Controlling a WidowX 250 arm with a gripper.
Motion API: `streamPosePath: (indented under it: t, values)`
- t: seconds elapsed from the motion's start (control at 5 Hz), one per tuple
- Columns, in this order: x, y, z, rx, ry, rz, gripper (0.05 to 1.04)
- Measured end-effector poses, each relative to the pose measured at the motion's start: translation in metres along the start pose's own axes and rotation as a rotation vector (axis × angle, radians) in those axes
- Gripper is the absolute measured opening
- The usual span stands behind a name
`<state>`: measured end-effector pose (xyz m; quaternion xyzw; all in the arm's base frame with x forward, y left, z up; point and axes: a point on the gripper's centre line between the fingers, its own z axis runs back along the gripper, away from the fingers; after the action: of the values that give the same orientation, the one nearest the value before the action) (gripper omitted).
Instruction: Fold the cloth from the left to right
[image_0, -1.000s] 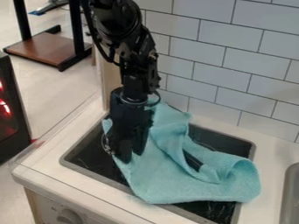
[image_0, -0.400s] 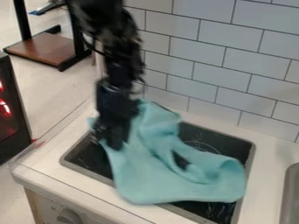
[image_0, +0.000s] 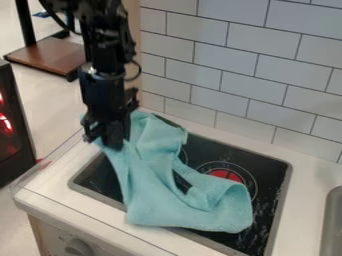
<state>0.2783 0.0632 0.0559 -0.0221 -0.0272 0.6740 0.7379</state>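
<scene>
gripper (image_0: 105, 142): above stovetop's left far side, pinching cloth's left end | cloth (image_0: 157, 202): rumpled, slanting from gripper across left and middle of black stovetop (image_0: 270, 172), dark gap among its folds | red burner mark (image_0: 226, 175): just beside cloth, right | counter (image_0: 43, 185): around stovetop

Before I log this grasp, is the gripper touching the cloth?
Touching. The camera view shows the cloth gathered up against the lower end of the gripper.
</scene>
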Motion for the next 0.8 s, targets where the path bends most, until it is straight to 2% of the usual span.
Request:
streamPosePath:
  t: [0.2, 0.4, 0.6, 0.8]
  values:
    - [-0.018, -0.002, 0.024, -0.052, 0.06, -0.024, 0.054]
    - [-0.042, -0.01, 0.042, -0.082, 0.141, -0.048, 0.054]
    - [-0.071, -0.027, 0.058, -0.116, 0.189, -0.109, 0.054]
    - [-0.094, -0.042, 0.056, -0.115, 0.216, -0.156, 0.054]
